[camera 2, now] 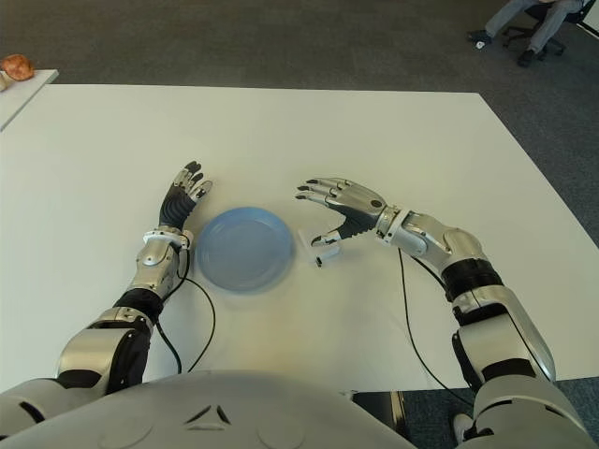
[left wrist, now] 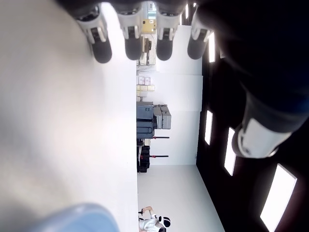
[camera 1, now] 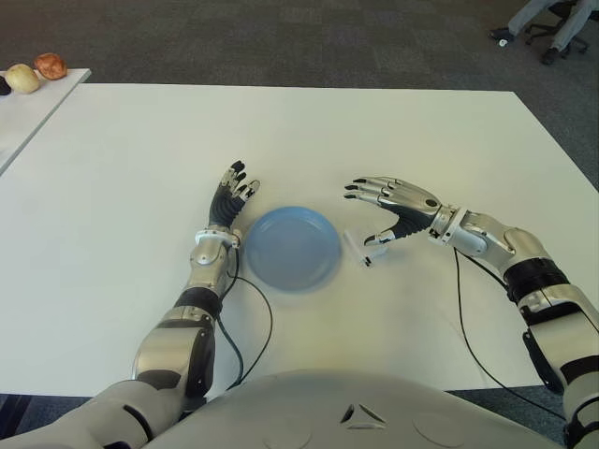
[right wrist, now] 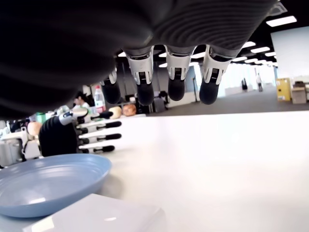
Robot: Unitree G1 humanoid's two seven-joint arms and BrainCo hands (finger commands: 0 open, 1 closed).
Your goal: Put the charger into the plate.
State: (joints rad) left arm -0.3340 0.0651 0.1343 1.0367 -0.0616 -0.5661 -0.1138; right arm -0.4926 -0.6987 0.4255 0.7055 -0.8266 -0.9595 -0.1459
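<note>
Surface: white table [camera 1: 122, 187] over grey carpet; fruit on a second table at far left; office chair and someone's legs at far right corner.
Plate: blue plate [camera 1: 292, 247], empty, near the middle of the table.
Charger: small white charger [camera 1: 357, 246], flat-topped block with rounded edges, lying on the table just beside the plate's right rim, not yet in it.
Right hand: right hand [camera 1: 391, 208] poised over the charger, fingers spread and arched, thumb tip low beside the block; grasping nothing.
Left hand: left hand [camera 1: 229, 201] just left of the plate, fingers extended and relaxed, empty.
Risk, grip: smooth, low block likely to slide or pivot away if thumb and fingers close unevenly.
Risk, plate: fingertips closing toward the rim could nudge or tip the plate.
Risk, release: dropped short, could land on the rim and tilt back onto the table.
</note>
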